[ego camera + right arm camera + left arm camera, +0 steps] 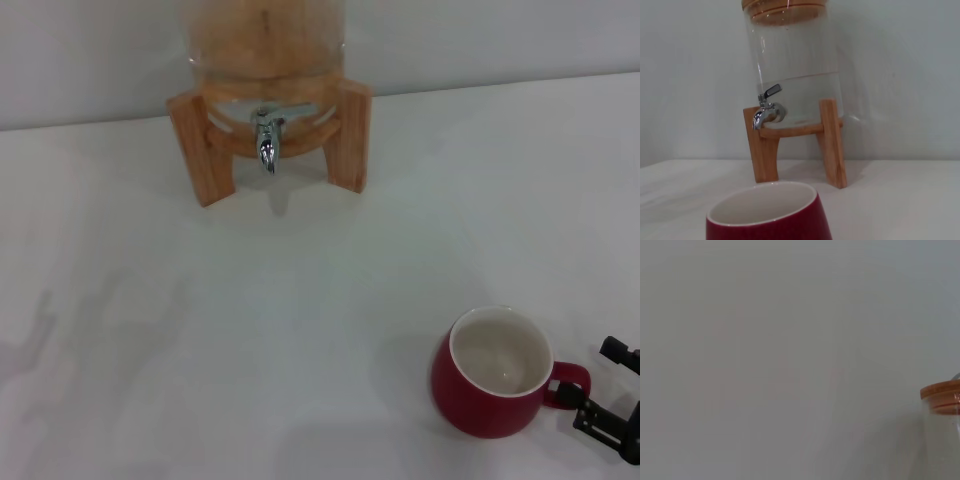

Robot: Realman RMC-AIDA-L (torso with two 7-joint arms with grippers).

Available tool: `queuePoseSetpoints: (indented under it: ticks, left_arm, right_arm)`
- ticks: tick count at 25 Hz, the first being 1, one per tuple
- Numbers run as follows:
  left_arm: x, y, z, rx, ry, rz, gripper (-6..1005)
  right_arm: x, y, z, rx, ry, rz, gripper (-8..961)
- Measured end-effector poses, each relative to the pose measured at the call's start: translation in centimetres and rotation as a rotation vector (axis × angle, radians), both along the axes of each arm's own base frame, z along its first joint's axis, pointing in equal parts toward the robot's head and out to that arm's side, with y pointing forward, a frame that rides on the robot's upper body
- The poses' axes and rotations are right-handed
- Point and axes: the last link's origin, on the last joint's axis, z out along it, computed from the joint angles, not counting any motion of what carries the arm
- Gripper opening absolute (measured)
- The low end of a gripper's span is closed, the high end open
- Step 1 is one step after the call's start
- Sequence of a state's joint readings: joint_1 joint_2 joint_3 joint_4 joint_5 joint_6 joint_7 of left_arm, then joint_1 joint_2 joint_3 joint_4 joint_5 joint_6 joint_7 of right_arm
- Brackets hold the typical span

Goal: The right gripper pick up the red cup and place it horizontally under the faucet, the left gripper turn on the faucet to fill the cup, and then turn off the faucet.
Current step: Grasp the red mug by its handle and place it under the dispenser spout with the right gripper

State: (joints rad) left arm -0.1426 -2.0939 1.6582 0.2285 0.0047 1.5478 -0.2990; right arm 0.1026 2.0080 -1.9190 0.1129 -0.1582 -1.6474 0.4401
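Observation:
The red cup stands upright on the white table at the near right, its off-white inside empty and its loop handle pointing right. My right gripper is at the frame's right edge, open, its black fingers on either side of the handle's outer end. The right wrist view shows the red cup's rim close below the camera. The chrome faucet hangs from the clear dispenser on its wooden stand at the far middle, with its lever slanting upward in the right wrist view. My left gripper is out of view.
The dispenser's wooden stand legs rest on the table near the back wall. Wide bare table lies between the faucet and the cup. The left wrist view shows only the wall and the dispenser's wooden lid.

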Motion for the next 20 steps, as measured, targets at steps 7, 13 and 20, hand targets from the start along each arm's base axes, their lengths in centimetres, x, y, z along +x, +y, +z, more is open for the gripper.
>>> queuePoseSetpoints:
  ticks: [7,13,20]
  left_arm:
    - [-0.02,-0.02,-0.01,-0.001,0.0,0.001,842]
    - [-0.04,-0.03,-0.02,-0.001,0.0,0.002,842]
    - [-0.03,-0.02,-0.01,-0.001,0.0,0.001,842]
  right_arm:
    - [-0.21,0.49,-0.1,0.005,0.001,0.011,811]
    - [-0.29,0.83,-0.14,0.003,-0.002,0.016,812]
    - [-0.13,0.98,-0.05,0.013,-0.005,0.004,811]
